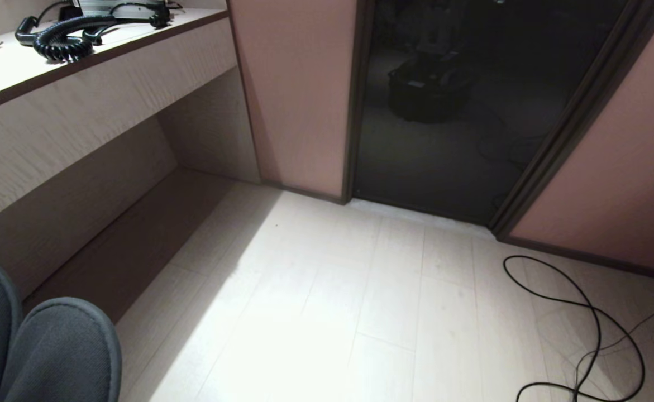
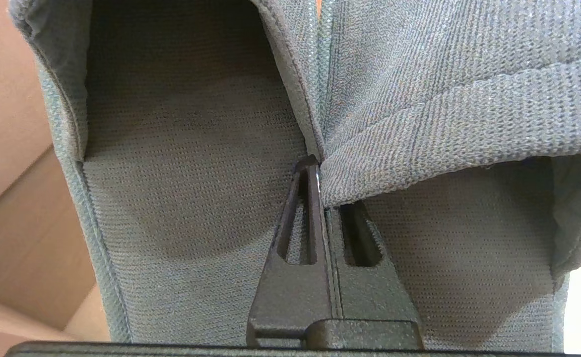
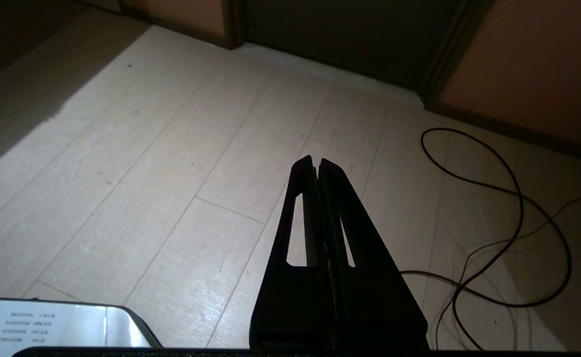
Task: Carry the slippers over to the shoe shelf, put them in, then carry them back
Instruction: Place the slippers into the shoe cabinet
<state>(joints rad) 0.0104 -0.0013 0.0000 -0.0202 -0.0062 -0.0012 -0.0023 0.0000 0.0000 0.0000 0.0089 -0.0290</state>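
Two slippers (image 1: 36, 346) sit lower left in your head view, long axes upright, rounded dark grey ribbed toes up; your left gripper (image 2: 318, 171) pinches their inner edges, right gripper (image 3: 316, 163) closed, empty.

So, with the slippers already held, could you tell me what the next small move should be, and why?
Probably turn the base to look for the shoe shelf. The left pincer is shut on the dark blue-grey fabric slippers, yet the head view shows only a pale desk, a dark doorway and pale floor, no cubbies. The right pincer is shut and empty.
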